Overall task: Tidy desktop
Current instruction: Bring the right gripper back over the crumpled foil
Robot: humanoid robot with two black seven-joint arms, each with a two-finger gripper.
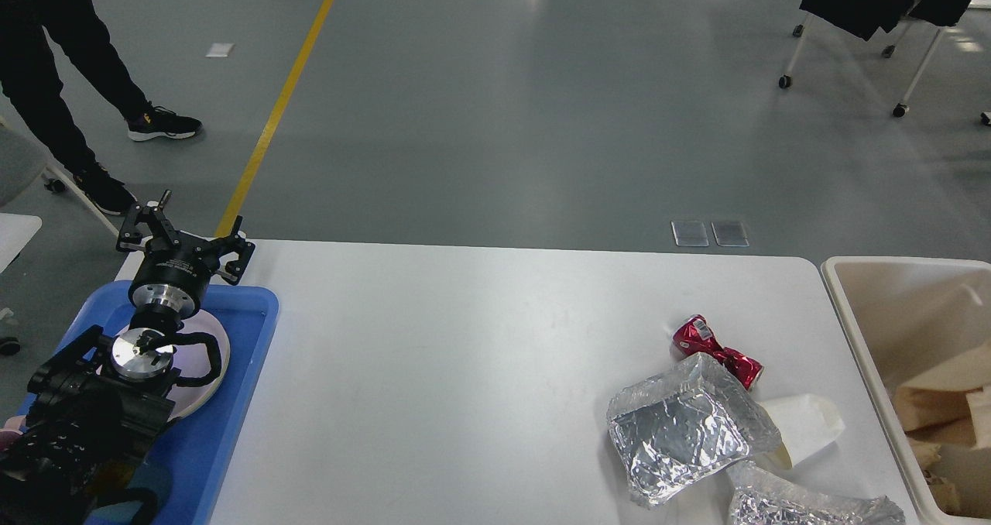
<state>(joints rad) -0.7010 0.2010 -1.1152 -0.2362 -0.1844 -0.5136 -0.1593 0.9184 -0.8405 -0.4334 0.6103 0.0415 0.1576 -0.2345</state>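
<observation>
The white desktop [464,355] fills the lower middle of the head view. At its right end lie a crushed red can [716,351], a crumpled foil container [685,424], a white paper cup [805,424] on its side and a second foil piece [813,502] at the front edge. My left gripper [188,236] hangs open above the far end of the blue tray [240,401], holding nothing. A brown paper bag [941,393] lies inside the cream bin [848,308]. My right gripper is out of view.
A pale plate [221,355] lies in the tray under my left arm. A person's legs [70,99] stand at the far left on the floor. Chair legs on wheels [902,99] stand at the far right.
</observation>
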